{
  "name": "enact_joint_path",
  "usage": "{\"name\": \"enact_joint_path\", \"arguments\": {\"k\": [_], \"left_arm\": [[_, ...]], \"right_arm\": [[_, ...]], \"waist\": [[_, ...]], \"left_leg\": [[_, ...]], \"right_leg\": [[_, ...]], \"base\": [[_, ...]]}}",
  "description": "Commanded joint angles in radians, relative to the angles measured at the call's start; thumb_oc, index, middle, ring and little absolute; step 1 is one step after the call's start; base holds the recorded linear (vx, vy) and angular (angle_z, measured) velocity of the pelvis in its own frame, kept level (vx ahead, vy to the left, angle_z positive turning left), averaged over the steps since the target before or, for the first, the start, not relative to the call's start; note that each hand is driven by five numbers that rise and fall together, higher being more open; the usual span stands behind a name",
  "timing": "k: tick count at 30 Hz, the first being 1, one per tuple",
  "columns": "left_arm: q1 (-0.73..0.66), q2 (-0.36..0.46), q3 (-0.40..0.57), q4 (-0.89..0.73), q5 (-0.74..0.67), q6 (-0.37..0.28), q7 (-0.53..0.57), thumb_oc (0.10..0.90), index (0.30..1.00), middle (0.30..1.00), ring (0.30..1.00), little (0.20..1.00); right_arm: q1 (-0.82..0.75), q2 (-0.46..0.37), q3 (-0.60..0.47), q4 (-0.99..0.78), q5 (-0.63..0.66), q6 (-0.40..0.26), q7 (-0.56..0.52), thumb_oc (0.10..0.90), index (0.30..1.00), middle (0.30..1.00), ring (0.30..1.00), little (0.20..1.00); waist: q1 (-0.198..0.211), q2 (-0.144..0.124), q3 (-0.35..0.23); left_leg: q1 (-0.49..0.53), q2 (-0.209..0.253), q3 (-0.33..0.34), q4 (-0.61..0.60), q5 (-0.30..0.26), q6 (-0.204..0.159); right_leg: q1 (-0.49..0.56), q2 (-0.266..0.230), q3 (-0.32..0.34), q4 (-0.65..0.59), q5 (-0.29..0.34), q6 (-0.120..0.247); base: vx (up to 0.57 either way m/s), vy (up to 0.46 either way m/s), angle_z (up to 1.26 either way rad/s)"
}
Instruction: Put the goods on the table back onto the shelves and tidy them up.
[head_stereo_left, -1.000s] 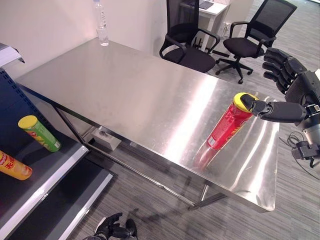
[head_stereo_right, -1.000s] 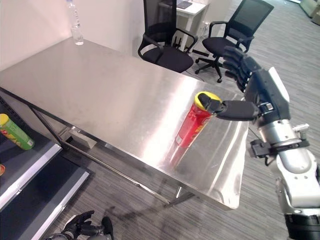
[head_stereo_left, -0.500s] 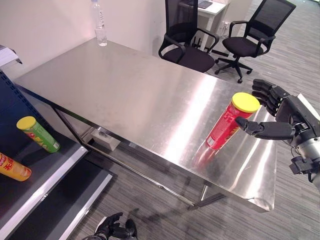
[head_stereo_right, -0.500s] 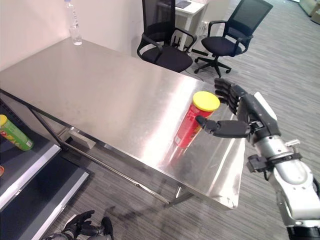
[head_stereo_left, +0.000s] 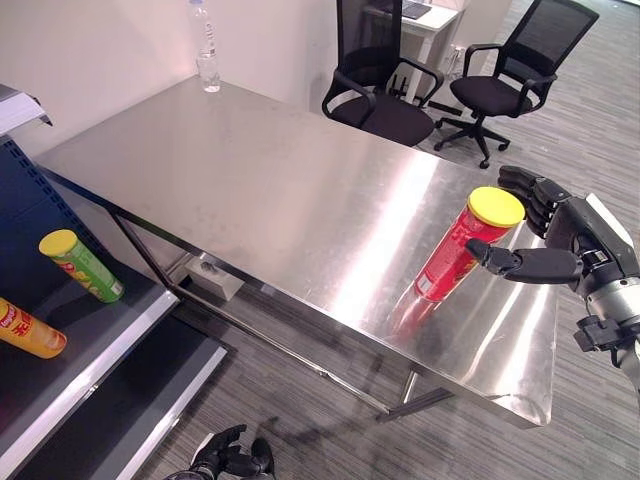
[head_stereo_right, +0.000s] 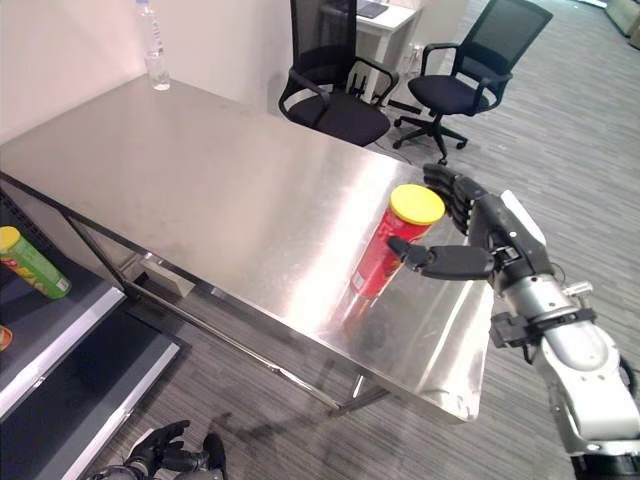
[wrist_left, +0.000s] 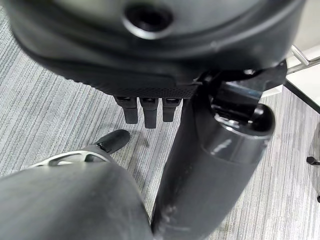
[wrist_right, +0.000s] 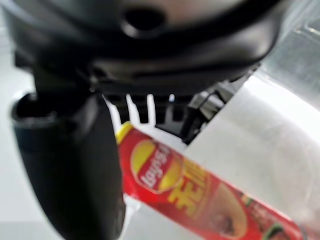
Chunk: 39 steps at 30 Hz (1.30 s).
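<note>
Right hand (head_stereo_left: 565, 235) lowered from lid; open, thumb and fingers flanking red can (head_stereo_left: 458, 251).

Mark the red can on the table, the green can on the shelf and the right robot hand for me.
red can (head_stereo_left: 448, 262), left eye view, middle of its red side.
green can (head_stereo_left: 85, 267), left eye view, middle of its green body.
right robot hand (head_stereo_right: 492, 232), right eye view, back of the palm.
</note>
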Motion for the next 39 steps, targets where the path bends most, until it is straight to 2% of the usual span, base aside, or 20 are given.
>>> {"name": "enact_joint_path", "arguments": {"k": [1,31,32,33,34,39], "left_arm": [[-0.021,0.005,-0.044,0.002,0.002,-0.034,-0.009,0.800,0.900,0.900,0.900,0.900],[-0.015,0.019,-0.058,-0.004,-0.004,-0.034,-0.017,0.800,0.900,0.900,0.900,0.900],[-0.015,0.019,-0.058,-0.004,-0.004,-0.034,-0.017,0.800,0.900,0.900,0.900,0.900],[-0.016,0.019,-0.057,-0.005,-0.002,-0.035,-0.018,0.800,0.900,0.900,0.900,0.900],[-0.016,0.020,-0.056,-0.004,0.000,-0.035,-0.018,0.800,0.900,0.900,0.900,0.900],[-0.017,0.021,-0.057,-0.002,-0.001,-0.040,-0.020,0.800,0.900,0.900,0.900,0.900]], "right_arm": [[-0.130,-0.035,-0.056,0.019,-0.004,-0.071,-0.069,0.800,0.900,0.900,0.900,0.900],[-0.229,-0.121,0.098,0.071,0.014,-0.047,-0.009,0.800,0.900,0.900,0.900,0.900],[-0.229,-0.121,0.098,0.071,0.014,-0.048,-0.009,0.629,0.644,0.644,0.644,0.644],[-0.221,-0.135,0.101,0.071,0.013,-0.042,0.000,0.419,0.328,0.328,0.328,0.328],[-0.215,-0.141,0.099,0.068,0.014,-0.040,0.005,0.400,0.300,0.300,0.300,0.300],[-0.196,-0.184,0.099,0.069,0.032,-0.036,0.026,0.400,0.300,0.300,0.300,0.300]], "waist": [[0.034,0.016,-0.049],[0.064,-0.005,-0.050],[0.064,-0.005,-0.050],[0.063,-0.006,-0.049],[0.062,-0.007,-0.049],[0.059,-0.011,-0.049]], "left_leg": [[0.033,0.121,0.003,0.085,-0.114,-0.117],[0.042,0.116,-0.013,0.079,-0.118,-0.117],[0.042,0.116,-0.013,0.079,-0.118,-0.117],[0.043,0.116,-0.012,0.078,-0.117,-0.117],[0.043,0.116,-0.013,0.078,-0.118,-0.117],[0.045,0.118,-0.011,0.071,-0.115,-0.117]], "right_leg": [[-0.059,0.015,-0.031,0.024,-0.050,-0.003],[-0.052,0.014,-0.050,0.033,-0.050,-0.003],[-0.052,0.014,-0.050,0.033,-0.050,-0.003],[-0.052,0.013,-0.050,0.033,-0.050,-0.003],[-0.052,0.013,-0.049,0.032,-0.050,-0.003],[-0.053,0.013,-0.047,0.029,-0.046,-0.001]], "base": [[0.00,0.000,0.00],[0.00,-0.002,0.01],[0.00,0.000,0.00],[0.00,0.000,0.00],[0.00,0.000,0.00],[0.00,0.000,0.00]]}}
